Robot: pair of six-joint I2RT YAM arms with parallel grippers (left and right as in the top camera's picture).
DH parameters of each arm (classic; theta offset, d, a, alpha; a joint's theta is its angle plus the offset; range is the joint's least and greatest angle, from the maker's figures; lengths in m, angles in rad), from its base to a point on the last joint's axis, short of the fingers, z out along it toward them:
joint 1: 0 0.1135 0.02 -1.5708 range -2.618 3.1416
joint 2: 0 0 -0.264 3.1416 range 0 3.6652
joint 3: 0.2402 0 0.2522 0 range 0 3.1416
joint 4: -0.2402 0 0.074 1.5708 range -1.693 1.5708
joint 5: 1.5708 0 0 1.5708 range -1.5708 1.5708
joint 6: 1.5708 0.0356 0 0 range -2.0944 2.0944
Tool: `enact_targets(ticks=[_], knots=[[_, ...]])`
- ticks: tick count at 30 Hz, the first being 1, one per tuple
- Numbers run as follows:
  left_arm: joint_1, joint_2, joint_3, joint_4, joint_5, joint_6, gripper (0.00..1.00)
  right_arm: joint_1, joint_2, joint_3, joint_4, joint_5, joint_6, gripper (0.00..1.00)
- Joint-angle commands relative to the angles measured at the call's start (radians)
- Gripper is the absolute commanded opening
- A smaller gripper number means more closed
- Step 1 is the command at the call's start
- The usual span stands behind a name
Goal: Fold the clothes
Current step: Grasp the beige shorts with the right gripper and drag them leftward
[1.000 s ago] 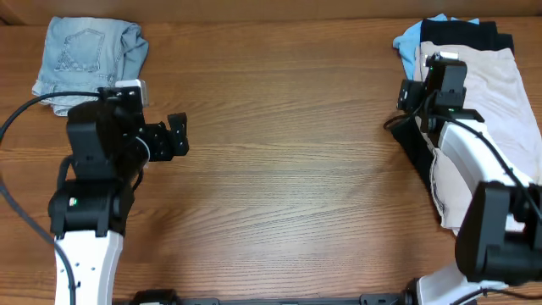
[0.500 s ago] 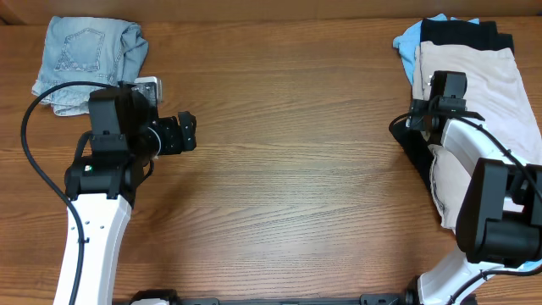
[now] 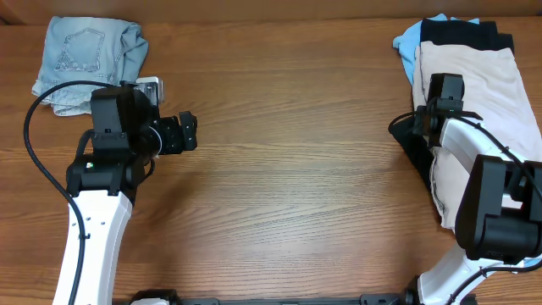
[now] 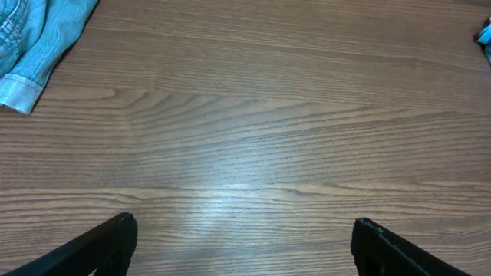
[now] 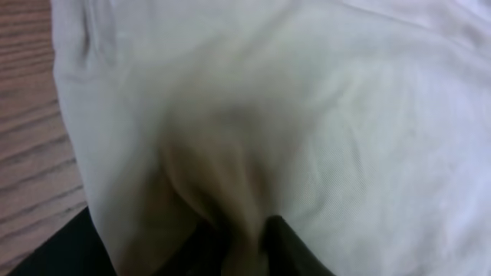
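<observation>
Left arm (image 3: 93, 203) has swung in since the earlier frame and right arm (image 3: 478, 161) has dropped lower onto the pile, jaws closing in. Denim shorts (image 3: 89, 55) sit crumpled at the far-left back corner, behind the left arm, untouched. Left pincer (image 3: 188, 133) points right over bare bench (image 3: 296, 186), jaws spread wide, holding nothing. Far right is the stack: sky-blue garment (image 3: 407, 42) pokes out at the back-left, black garment (image 3: 461, 32) lies across the back, beige shorts (image 3: 487, 76) are on top, and more black cloth (image 3: 408, 144) trails out along the left edge. Right pincer (image 3: 445, 86) is down on the left edge of the beige shorts. Wrist view shows a ridge of beige cloth bunched between the near-closed fingers (image 5: 295, 249), so I read it as a pinch on the shorts; can't tell if a lower layer is caught too. Handling guess: cotton, soft, floppy, fairly light, not slippery, nothing fragile. It'll drape and drag, and a single pinch mid-edge will bunch it. Better holds are the waistband or hem corners, where seams are stiffer, one pincer per side.
</observation>
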Motion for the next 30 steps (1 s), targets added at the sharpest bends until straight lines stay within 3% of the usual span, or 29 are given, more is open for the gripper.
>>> enact_targets(ticks=[1, 5, 14, 18, 26, 30], knots=[[-0.007, 0.007, 0.022, 0.009, 0.005, -0.010, 0.91, -0.003, -0.026, 0.053, -0.007, 0.023, 0.003, 0.13], [-0.006, 0.007, 0.022, 0.016, -0.043, -0.010, 0.91, -0.003, -0.084, 0.151, -0.120, -0.085, 0.003, 0.04], [-0.006, 0.007, 0.022, 0.066, -0.045, -0.006, 0.96, 0.040, -0.157, 0.519, -0.588, -0.389, 0.002, 0.04], [-0.006, 0.007, 0.023, 0.068, -0.045, -0.006, 0.96, 0.086, -0.160, 0.612, -0.714, -0.473, 0.002, 0.04], [0.035, 0.007, 0.098, 0.042, -0.051, -0.006, 0.96, 0.358, -0.160, 0.690, -0.832, -0.559, -0.001, 0.04], [0.084, 0.007, 0.169, 0.000, -0.093, -0.006, 0.96, 0.583, -0.159, 0.690, -0.835, -0.606, 0.003, 0.04]])
